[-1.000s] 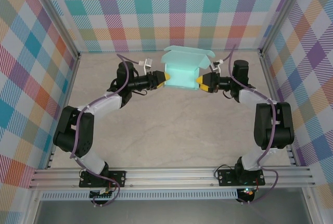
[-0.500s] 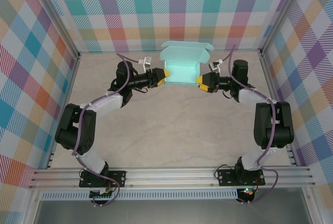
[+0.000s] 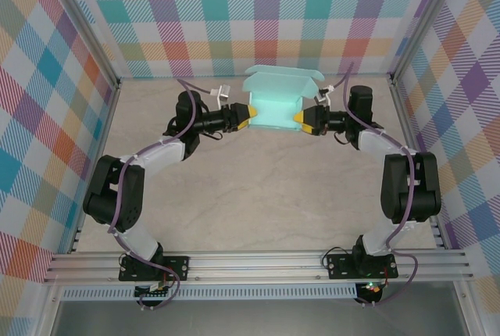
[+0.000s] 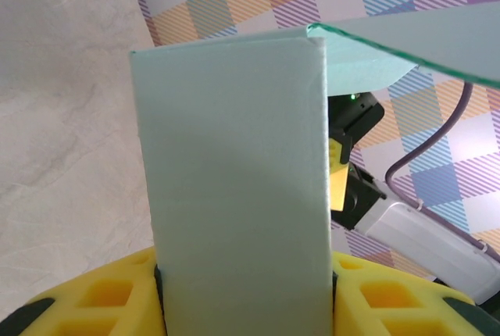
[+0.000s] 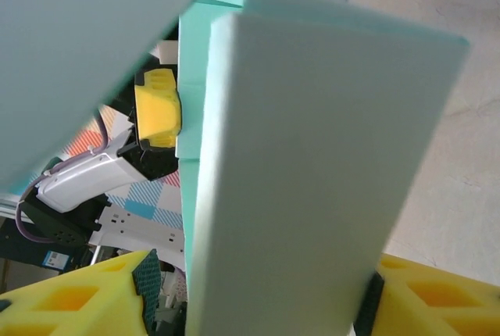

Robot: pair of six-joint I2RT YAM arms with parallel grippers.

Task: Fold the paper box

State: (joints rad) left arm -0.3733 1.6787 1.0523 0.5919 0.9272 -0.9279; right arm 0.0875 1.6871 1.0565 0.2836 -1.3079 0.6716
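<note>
1. I see the pale aqua card box (image 3: 273, 108) at the worktop's (image 3: 258, 187) 12 o'clock, lid flap (image 3: 281, 80) open.
2. Left tool (image 3: 248, 114) pinches its 9 o'clock wall, right tool (image 3: 301, 120) is closing on its 3 o'clock wall; both equally near.

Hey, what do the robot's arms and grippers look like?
The left arm and right arm share black joint housings and white link shells, each trailed by a purple cable. The left gripper and right gripper have blocky yellow fingers with square recesses on black bodies.
</note>
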